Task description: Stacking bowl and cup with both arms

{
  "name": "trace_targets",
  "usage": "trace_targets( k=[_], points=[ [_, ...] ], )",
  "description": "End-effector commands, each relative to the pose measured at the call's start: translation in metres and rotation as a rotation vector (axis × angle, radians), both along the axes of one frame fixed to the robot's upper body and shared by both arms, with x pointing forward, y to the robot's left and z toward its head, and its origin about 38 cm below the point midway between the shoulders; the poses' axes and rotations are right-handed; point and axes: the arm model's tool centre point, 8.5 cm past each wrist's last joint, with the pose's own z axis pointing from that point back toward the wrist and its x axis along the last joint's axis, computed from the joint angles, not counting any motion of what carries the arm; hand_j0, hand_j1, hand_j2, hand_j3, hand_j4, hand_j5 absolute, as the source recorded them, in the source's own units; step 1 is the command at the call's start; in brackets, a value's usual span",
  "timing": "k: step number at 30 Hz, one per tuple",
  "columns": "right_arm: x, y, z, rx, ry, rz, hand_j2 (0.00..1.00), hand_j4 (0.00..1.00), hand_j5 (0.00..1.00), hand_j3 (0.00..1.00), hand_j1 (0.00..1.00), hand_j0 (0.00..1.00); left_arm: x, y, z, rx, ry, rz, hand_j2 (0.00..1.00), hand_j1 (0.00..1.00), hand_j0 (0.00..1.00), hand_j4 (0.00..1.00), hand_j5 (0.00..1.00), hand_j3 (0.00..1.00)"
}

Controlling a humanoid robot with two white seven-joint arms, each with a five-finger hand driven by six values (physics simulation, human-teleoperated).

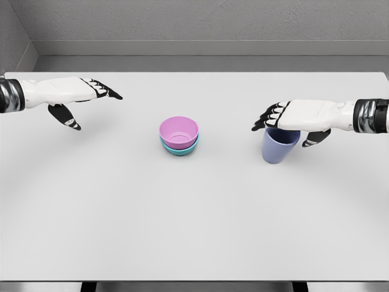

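A pink bowl [179, 131] sits nested inside a teal bowl [180, 148] at the table's middle. To their right is a blue-purple cup [279, 149], slightly tilted, with its rim hidden under the palm of my right hand [282, 134]. That hand is still open above the cup, its fingers [266, 119] reaching past the cup's left side and the thumb at its right. My left hand [97, 112] hovers over the table's far left, open with fingers spread and holding nothing, well away from the bowls.
The white table [194, 231] spans the whole view, its front edge along the bottom. A grey wall [200, 24] runs behind its far edge.
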Motion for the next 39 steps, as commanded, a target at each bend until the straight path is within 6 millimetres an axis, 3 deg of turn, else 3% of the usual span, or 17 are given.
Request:
trace_targets(
  k=[1, 13, 20, 25, 33, 39],
  points=[
    [-0.001, 0.0011, -0.002, 0.001, 0.008, 0.002, 1.0, 1.0, 1.0, 1.0, 1.0, 1.0, 0.0002, 0.0, 0.0005, -0.006, 0.001, 0.003, 1.0, 1.0, 1.0, 1.0, 1.0, 1.0],
    [-0.0024, 0.0024, -0.0064, -0.006, 0.019, 0.008, 1.0, 1.0, 1.0, 1.0, 1.0, 1.0, 0.0001, 0.0004, 0.0013, -0.006, -0.001, 0.003, 1.0, 1.0, 1.0, 1.0, 1.0, 1.0],
    [-0.0023, 0.0014, -0.0064, -0.007, 0.019, 0.005, 0.84, 0.84, 0.84, 0.84, 0.84, 0.84, 0.0001, 0.0004, 0.0013, -0.006, -0.001, 0.003, 1.0, 1.0, 1.0, 1.0, 1.0, 1.0],
    [-0.0023, 0.0014, -0.0064, -0.007, 0.019, 0.005, 0.84, 0.84, 0.84, 0.84, 0.84, 0.84, 0.0001, 0.0004, 0.0013, -0.006, -0.001, 0.003, 1.0, 1.0, 1.0, 1.0, 1.0, 1.0],
    [-0.0021, 0.0013, -0.0059, -0.006, 0.018, 0.005, 0.71, 0.71, 0.71, 0.71, 0.71, 0.71, 0.0001, 0.0004, 0.0013, -0.006, -0.001, 0.003, 1.0, 1.0, 1.0, 1.0, 1.0, 1.0],
    [-0.002, 0.0026, -0.0062, -0.004, 0.018, 0.007, 0.69, 0.69, 0.69, 0.69, 0.69, 0.69, 0.0, 0.0003, 0.0008, -0.005, 0.0, 0.002, 1.0, 1.0, 1.0, 1.0, 1.0, 1.0]
  ],
)
